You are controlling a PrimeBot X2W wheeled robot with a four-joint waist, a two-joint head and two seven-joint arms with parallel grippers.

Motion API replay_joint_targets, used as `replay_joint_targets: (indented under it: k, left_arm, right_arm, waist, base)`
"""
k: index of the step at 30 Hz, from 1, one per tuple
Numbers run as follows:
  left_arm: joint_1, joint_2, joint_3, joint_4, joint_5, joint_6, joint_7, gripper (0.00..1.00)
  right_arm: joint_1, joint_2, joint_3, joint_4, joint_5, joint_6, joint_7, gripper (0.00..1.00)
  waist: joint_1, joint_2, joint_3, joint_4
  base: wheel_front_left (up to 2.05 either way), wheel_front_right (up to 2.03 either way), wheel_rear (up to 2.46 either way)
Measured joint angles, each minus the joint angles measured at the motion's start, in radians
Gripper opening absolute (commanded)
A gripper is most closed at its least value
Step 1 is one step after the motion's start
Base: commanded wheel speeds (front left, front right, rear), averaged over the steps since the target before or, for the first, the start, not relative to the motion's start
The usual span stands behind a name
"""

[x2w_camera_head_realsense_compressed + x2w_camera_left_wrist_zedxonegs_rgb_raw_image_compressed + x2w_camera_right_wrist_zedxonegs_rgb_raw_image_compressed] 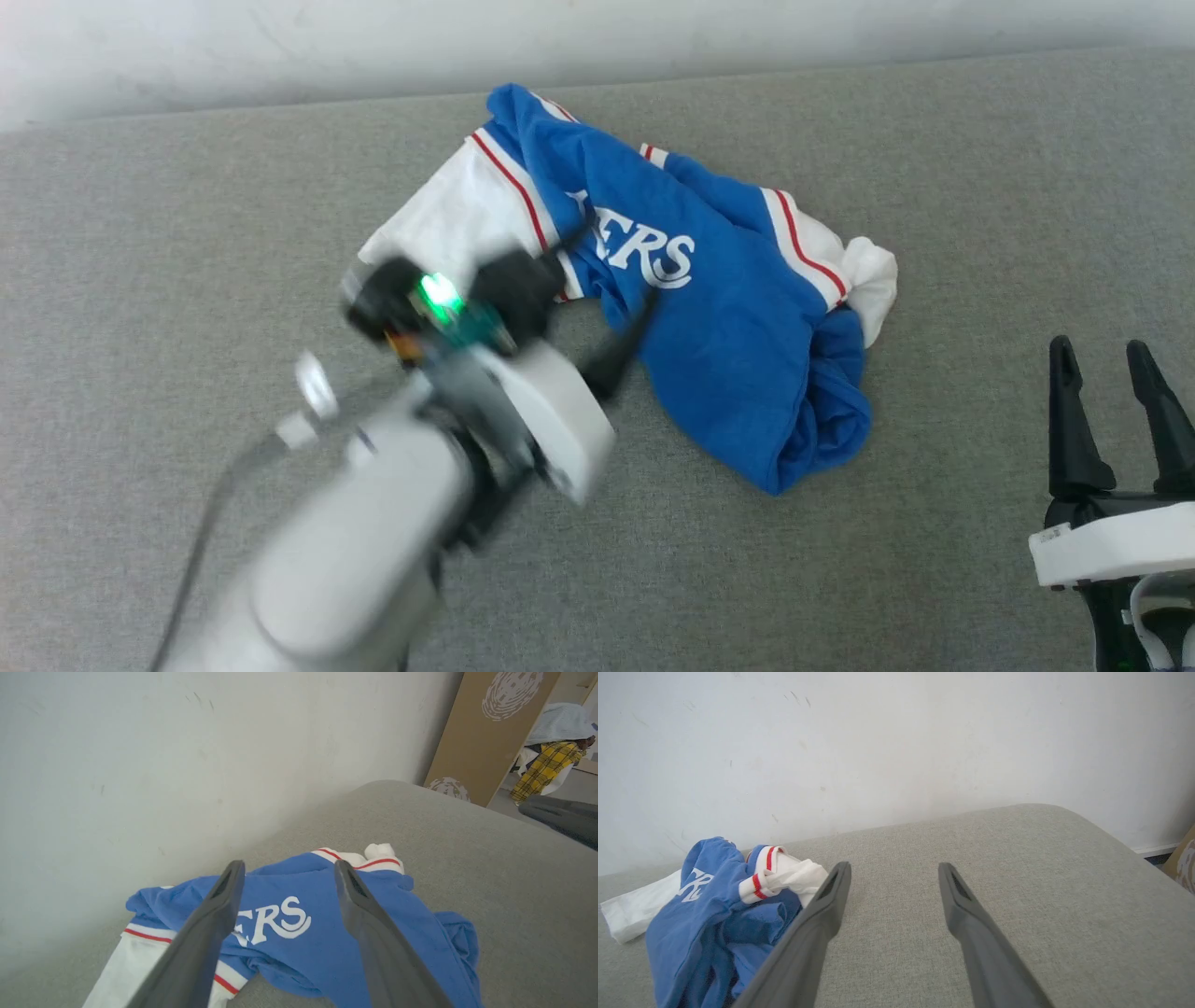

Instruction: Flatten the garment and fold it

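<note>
The garment (719,327) lies crumpled on a grey woven surface (187,215). In the head view it is just off centre toward 1 o'clock. Its blue body is bunched into a ridge that runs from 11 o'clock down to 5 o'clock. One white sleeve spreads flat at its 9 o'clock side and the other is wadded at its 3 o'clock side. White lettering ending "ERS" faces up.

The left gripper (621,261) reaches in from 7 o'clock on a blurred pale arm. Its two fingers are spread apart either side of the lettering. They do not touch the cloth. The right gripper (1100,343) sits at 4 o'clock, well apart from the garment. Its fingers are also parted, with nothing between them, and they point toward 12 o'clock above bare fabric.

A scuffed white wall (280,37) meets the surface along its far edge at 12 o'clock. In the left wrist view, at 2 o'clock, a tan board (486,732) with pale swirl prints leans beyond the rounded corner of the surface. A yellow plaid cloth (546,767) hangs past it.
</note>
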Motion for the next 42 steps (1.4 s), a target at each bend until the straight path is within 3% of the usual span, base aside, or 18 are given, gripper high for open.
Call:
replay_joint_targets:
  k: [4,8,14,18,19,20,28,34,37,42]
  left_arm:
    - [0.103,-0.035,-0.123,-0.021,0.059,0.035,0.047,1.00]
    - [0.141,-0.068,-0.225,0.048,0.105,0.035,0.085,1.00]
    - [0.128,-0.155,-0.254,0.210,0.128,0.039,0.063,1.00]
    - [0.084,-0.180,-0.256,0.325,0.143,0.046,0.030,1.00]
    - [0.074,-0.185,-0.255,0.351,0.143,0.045,0.024,0.73]
    - [0.066,-0.188,-0.255,0.375,0.143,0.042,0.017,0.00]
    - [0.043,-0.202,-0.233,0.431,0.129,0.037,-0.071,0.00]
    - [0.084,-0.186,-0.198,0.217,-0.010,-0.026,-0.014,0.00]
    - [0.141,-0.131,-0.189,0.047,-0.085,-0.044,0.075,0.00]
    - [0.221,0.022,-0.223,-0.179,-0.140,-0.063,0.256,0.00]
  right_arm:
    - [0.000,0.000,-0.003,-0.003,0.000,0.000,0.001,1.00]
    - [0.001,0.000,0.002,-0.003,0.003,0.000,0.007,1.00]
    - [0.001,0.000,0.002,-0.001,0.007,0.000,0.007,1.00]
    - [0.001,0.000,0.004,0.002,0.008,0.000,0.007,1.00]
    - [0.001,0.000,0.004,0.003,0.008,0.000,0.007,1.00]
    - [0.001,0.000,0.004,0.004,0.011,0.000,0.006,1.00]
    - [0.001,0.000,-0.002,0.016,0.015,0.000,-0.002,1.00]
    - [0.001,0.000,-0.006,0.016,0.013,0.000,-0.001,1.00]
    - [0.001,0.000,-0.004,0.015,0.012,0.000,0.001,1.00]
    - [0.002,0.000,0.007,0.014,0.012,0.000,0.009,1.00]
  waist:
    - [0.0000,0.0000,-0.004,0.001]
    - [0.0002,0.0000,-0.003,-0.005]
    - [0.0001,0.0000,-0.005,-0.021]
    - [0.0002,0.0000,-0.004,-0.035]
    - [0.0002,0.0000,-0.003,-0.038]
    - [0.0002,0.0000,-0.001,-0.041]
    - [0.0002,0.0000,0.000,-0.043]
    - [0.0003,0.0000,-0.013,-0.022]
    - [0.0002,0.0000,-0.020,-0.005]
    - [0.0002,0.0000,-0.027,0.016]
  base:
    - [0.00,0.00,0.00]
    - [0.00,0.00,0.00]
    - [0.00,0.00,0.00]
    - [0.00,0.00,0.00]
    - [0.00,0.00,0.00]
    - [0.00,0.00,0.00]
    - [0.00,0.00,0.00]
    - [0.00,0.00,0.00]
    - [0.00,0.00,0.00]
    - [0.00,0.00,0.00]
